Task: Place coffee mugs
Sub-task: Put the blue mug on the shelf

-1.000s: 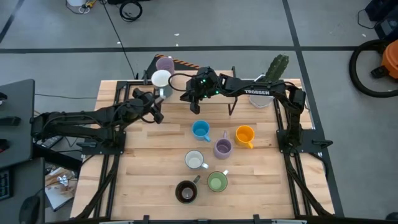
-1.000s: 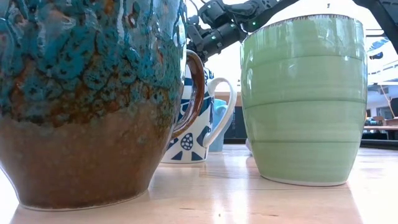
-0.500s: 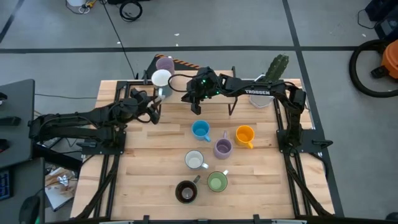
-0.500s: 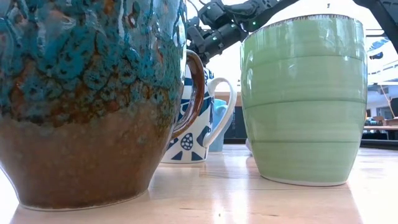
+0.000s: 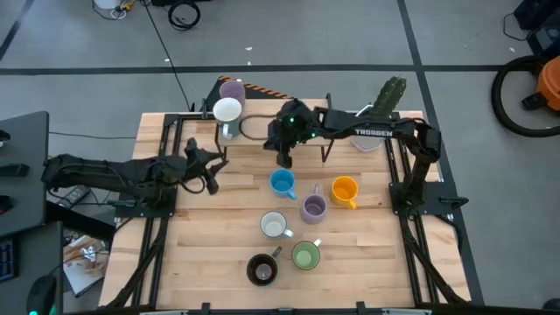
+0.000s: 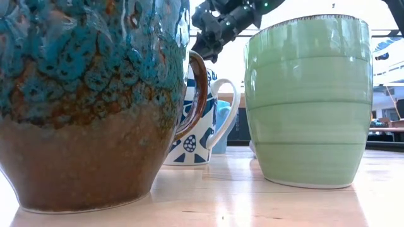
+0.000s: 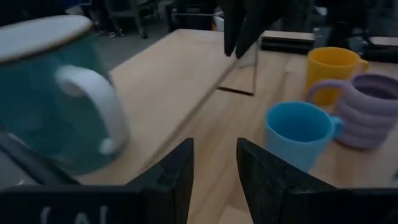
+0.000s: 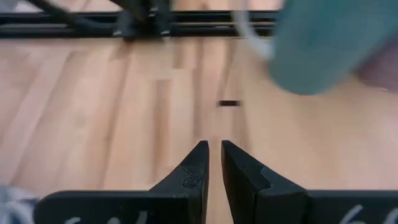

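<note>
A pale wooden slatted table (image 5: pixel 219 227) is seen from above, flanked by two dark six-joint arms. At its far edge, a lilac ceramic mug (image 5: pixel 232 89) and a white-rimmed teal mug (image 5: pixel 227 111) are set on the left, a white faceted pot with a green cactus (image 5: pixel 385 101) on the right. Six more handled mugs are grouped mid-table to the near edge: a blue mug (image 5: pixel 282 182), an orange mug (image 5: pixel 345 189), a ribbed lilac mug (image 5: pixel 313 208), a white patterned mug (image 5: pixel 273 225), a pale green mug (image 5: pixel 305 255) and a dark brown glazed mug (image 5: pixel 261 269).

The right gripper (image 5: pixel 284 158) is held above the boards with its fingers almost pressed together and nothing between them. The blue mug is found just on its near side, the closest of the group. The left gripper (image 5: pixel 213 175) is kept farther left, its fingers (image 7: pixel 176 176) partly spread and empty, with the blue mug ahead and to its right; the right arm is judged the nearer of the two.
</note>
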